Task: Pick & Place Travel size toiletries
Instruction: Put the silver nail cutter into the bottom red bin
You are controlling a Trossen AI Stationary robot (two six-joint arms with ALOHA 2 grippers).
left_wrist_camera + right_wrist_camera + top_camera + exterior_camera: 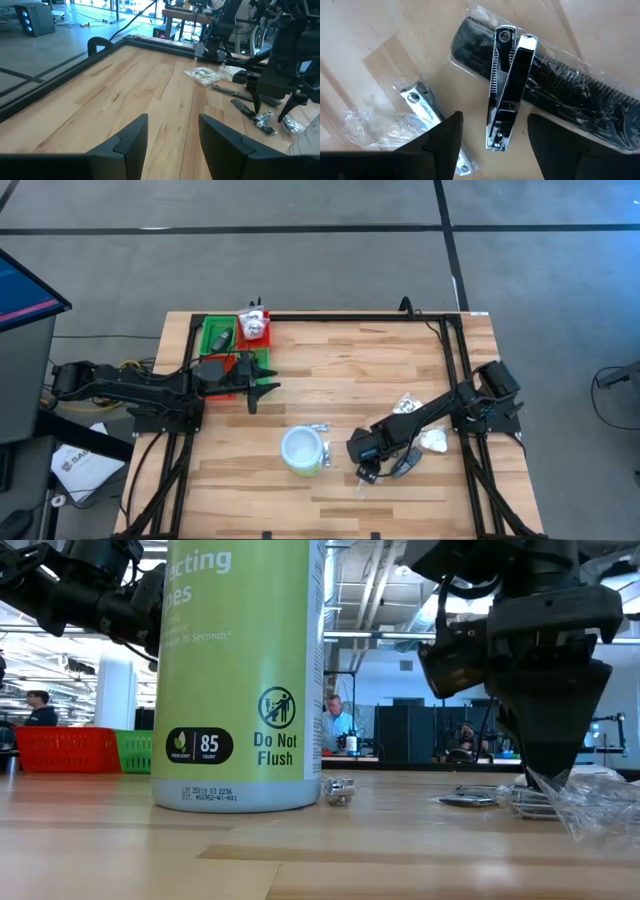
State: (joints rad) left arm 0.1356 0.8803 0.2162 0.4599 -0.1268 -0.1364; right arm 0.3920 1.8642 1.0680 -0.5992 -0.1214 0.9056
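Two nail clippers [507, 90], one black comb [560, 95] beneath spread right gripper [492, 135], left gripper [172, 135] spread.

black comb [555, 85], silver clipper [507, 90]

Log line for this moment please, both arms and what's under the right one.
right gripper: open, empty, over nail clipper lying across bagged comb | left gripper: open, empty, beside tray | tub: upright mid-table

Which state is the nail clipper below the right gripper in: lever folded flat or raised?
Raised: the nail clipper lies across the wrapped black comb, its lever splayed from the body in a narrow V.
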